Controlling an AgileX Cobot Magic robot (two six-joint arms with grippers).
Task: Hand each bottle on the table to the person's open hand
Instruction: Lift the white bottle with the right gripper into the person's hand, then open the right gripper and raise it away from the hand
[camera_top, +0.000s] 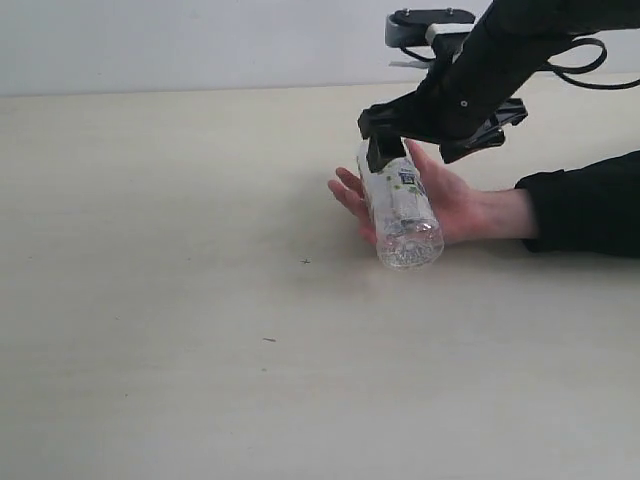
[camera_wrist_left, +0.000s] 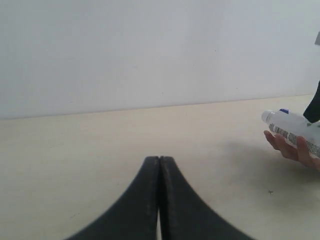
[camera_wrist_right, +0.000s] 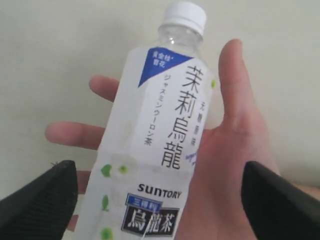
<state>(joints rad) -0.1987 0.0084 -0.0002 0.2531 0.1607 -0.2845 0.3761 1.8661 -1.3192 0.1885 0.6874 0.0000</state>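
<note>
My black right pincer (camera_top: 425, 148) hangs wide open over the clear plastic bottle with a white label and white cap (camera_top: 400, 215), gripping nothing. The bottle lies across the person's open hand (camera_top: 460, 205), right of centre on the pale beige counter (camera_top: 150, 300). My left pincer (camera_wrist_left: 159, 167) is closed and empty, well apart from the bottle.

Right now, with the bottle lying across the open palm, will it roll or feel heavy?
The bottle looks clear with no liquid visible, so it is probably light. It lies on its round side across the hand, so it may roll unless cupped. Thin plastic likely dents if squeezed.
</note>
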